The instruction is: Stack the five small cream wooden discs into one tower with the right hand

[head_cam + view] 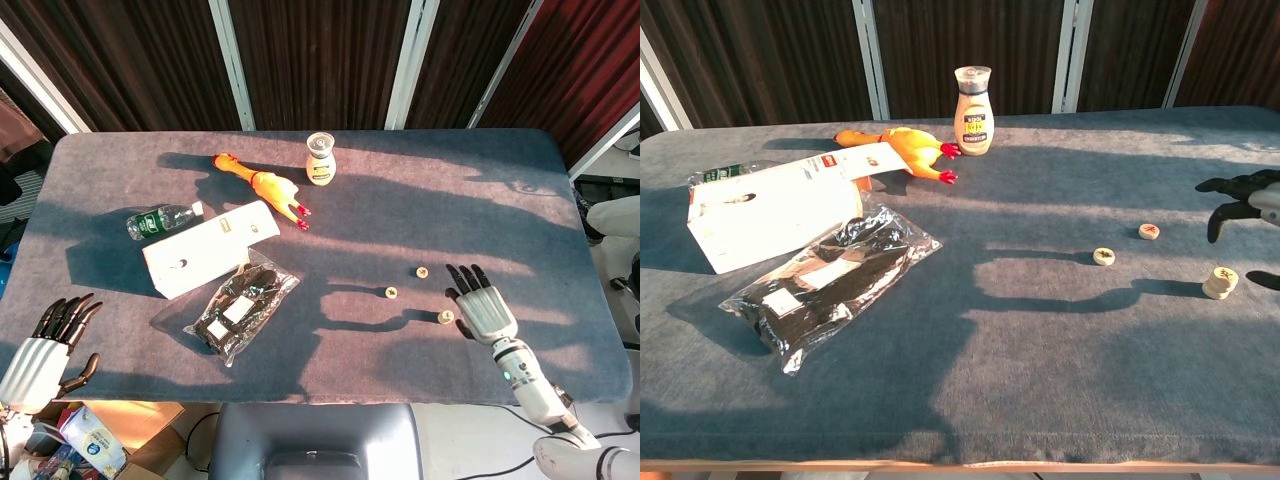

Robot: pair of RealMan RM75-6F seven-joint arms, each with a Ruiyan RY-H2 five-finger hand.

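Right hand (482, 305) empty, fingers spread, raised over the table (520, 200) just right of a short disc stack (1218, 282); not touching it. Stack's top disc sits askew. Two single discs lie apart to its left: one (1103, 256) nearer, one (1149, 231) farther back. Left hand (45, 350) off the table's near-left corner, fingers apart, holding nothing.

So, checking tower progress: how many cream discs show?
3 spots: lone disc, lone disc, and a small stack by the right hand. Its layers are unclear.
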